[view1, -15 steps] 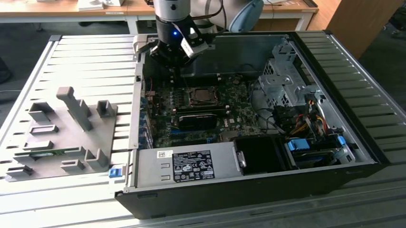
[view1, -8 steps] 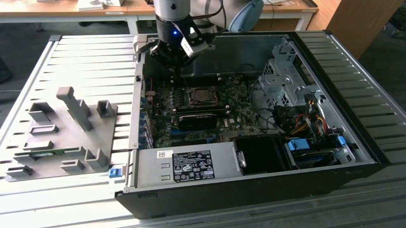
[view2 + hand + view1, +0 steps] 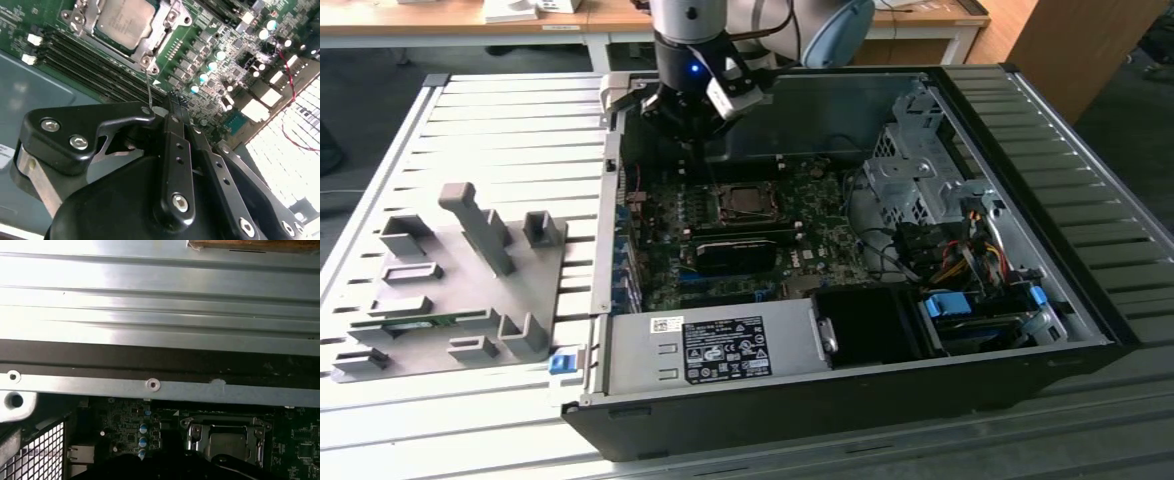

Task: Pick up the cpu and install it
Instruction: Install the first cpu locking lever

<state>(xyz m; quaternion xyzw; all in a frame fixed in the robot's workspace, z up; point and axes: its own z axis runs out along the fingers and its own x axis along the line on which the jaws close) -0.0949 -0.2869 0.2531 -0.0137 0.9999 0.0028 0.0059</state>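
case (image 3: 1067, 200): open, holds motherboard (image 3: 720, 250) | cpu (image 3: 124, 20): seated in socket (image 3: 150, 47) on motherboard, metal frame round it | pincer (image 3: 172, 102): above board just beside socket, holds nothing, fingers look nearly together | tray (image 3: 447, 290): on table (image 3: 507, 110) beside case, contents unclear

Ribbed metal table with an open computer case and a grey tray on it

The table (image 3: 1067, 160) is a pale silver surface of long parallel ribs; in the first wrist view its ribs (image 3: 160, 305) run beyond the case's edge. An open black computer case (image 3: 854, 390) lies directly on it, toward the exterior view's right, its open side facing up. Beside the case, toward the exterior view's left, a grey tray (image 3: 447, 290) with raised blocks and an upright post rests flat on the ribs, near the case wall.
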